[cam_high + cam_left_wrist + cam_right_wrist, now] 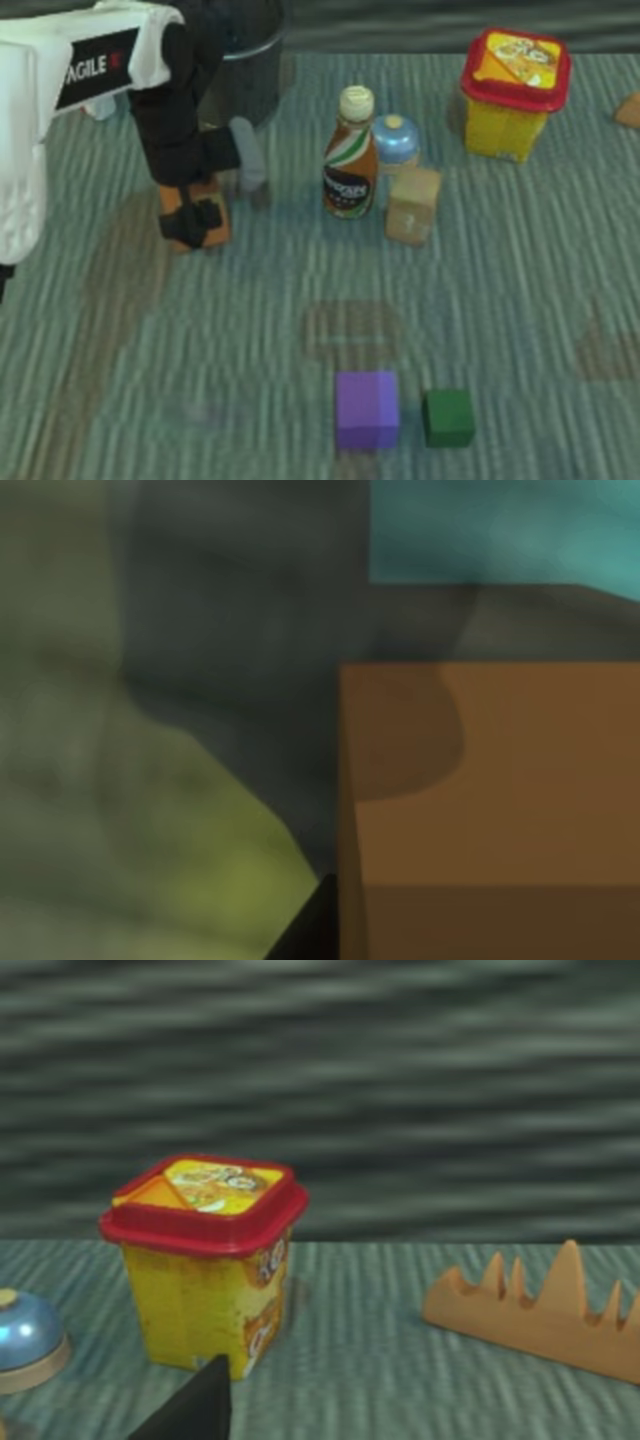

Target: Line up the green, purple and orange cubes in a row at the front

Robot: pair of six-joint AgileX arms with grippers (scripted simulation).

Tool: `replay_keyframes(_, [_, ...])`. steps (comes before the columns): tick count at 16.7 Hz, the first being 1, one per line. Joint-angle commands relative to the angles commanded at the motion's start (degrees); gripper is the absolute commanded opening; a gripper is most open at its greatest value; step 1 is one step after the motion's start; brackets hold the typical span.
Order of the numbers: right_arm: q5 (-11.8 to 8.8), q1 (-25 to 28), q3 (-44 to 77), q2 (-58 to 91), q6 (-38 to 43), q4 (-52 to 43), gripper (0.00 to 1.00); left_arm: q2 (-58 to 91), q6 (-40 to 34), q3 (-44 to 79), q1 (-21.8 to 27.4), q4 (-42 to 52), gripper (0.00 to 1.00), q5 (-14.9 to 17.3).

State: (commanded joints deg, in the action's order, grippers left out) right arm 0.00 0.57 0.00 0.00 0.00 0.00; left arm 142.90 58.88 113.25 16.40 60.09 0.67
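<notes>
While my left gripper sits low at the table's left side, its black fingers are pinched on the light orange matte cube, which shows around and under them in the top view. In the left wrist view that same orange cube fills much of the frame, seen very close, with one dark fingertip at its edge. The cube is well behind the front row, near a dark round bin at the back left.

At the front of the grey-green ribbed table mat, the violet-purple matte cube and the small dark green matte cube stand side by side, close but apart, the green one to the right.

Farther back, near the middle, a brown sauce bottle with a cream cap stands upright, with a blue-domed desk bell just beside it and a pale tan wooden block in front of the bell. A yellow tub with a red lid stands at the back right.

My right arm is outside the top view. Its wrist view faces the yellow tub, the bell and a spiky tan wooden rack; only a dark finger tip shows, so I cannot tell how those jaws stand.
</notes>
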Motion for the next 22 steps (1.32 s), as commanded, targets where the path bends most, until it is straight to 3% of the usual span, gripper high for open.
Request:
replay_keyframes(6, [0.00,0.00,0.00,0.00,0.00,0.00,1.00,-2.88,-0.14,7.61,-0.95,11.02,0.00,-0.05])
replay_keyframes(13, [0.00,0.00,0.00,0.00,0.00,0.00,1.00,-3.99,-0.19,7.71,-0.32,11.70,0.00,-0.07])
replay_keyframes(17, [0.00,0.00,0.00,0.00,0.00,0.00,1.00,-10.94,-1.57,-1.04,3.60,9.01,0.00,-0.09])
replay_keyframes(22, [0.00,0.00,0.00,0.00,0.00,0.00,1.00,-24.93,-4.47,-22.17,11.86,3.85,0.00,-0.11])
